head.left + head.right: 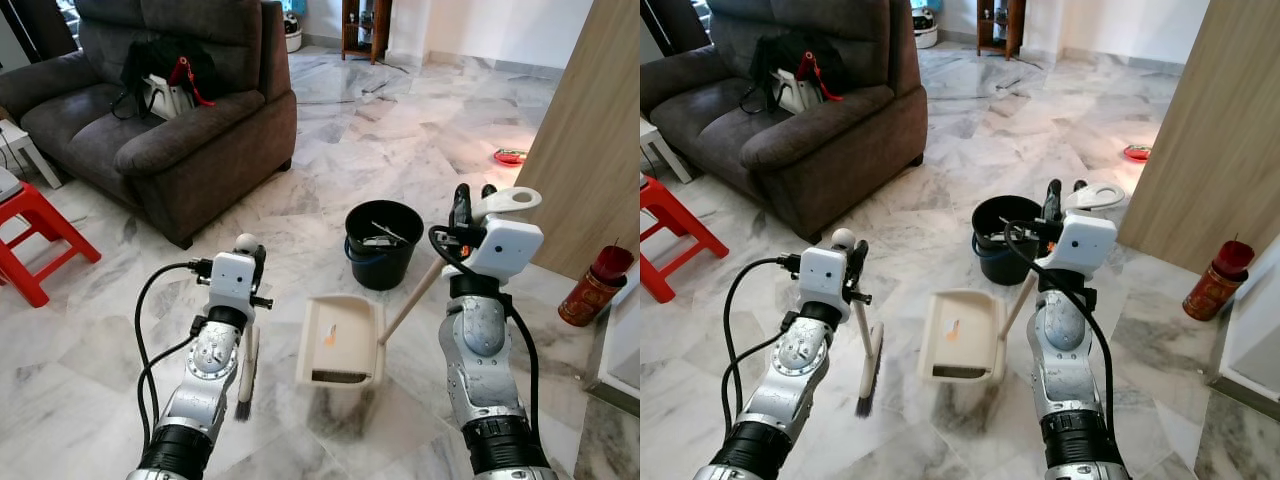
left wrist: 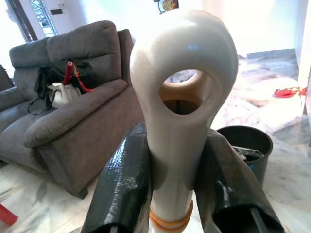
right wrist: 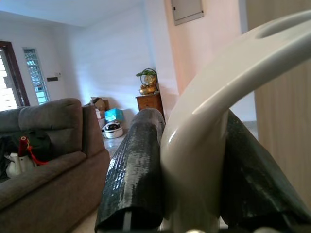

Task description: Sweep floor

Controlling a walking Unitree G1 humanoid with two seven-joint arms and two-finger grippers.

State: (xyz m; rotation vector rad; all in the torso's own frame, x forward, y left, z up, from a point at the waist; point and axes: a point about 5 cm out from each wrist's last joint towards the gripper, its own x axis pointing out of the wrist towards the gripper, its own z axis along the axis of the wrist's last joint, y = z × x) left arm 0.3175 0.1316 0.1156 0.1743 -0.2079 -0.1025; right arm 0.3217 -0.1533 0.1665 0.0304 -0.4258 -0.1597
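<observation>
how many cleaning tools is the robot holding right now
2. The brush hangs upright from the left gripper, bristles near the floor. The dustpan sits before the black bucket, its long handle clamped in the right gripper.

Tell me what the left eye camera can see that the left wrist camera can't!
The left eye view has the cream dustpan on the marble floor, the right gripper shut on the dustpan's handle, the red stool, a red can and the brush's dark bristles.

The left wrist view has, close up, the left gripper's black fingers clamped round the brush handle, with the hanging hole in its end.

Both have the grey sofa, the black bag on it, and the black bucket.
</observation>
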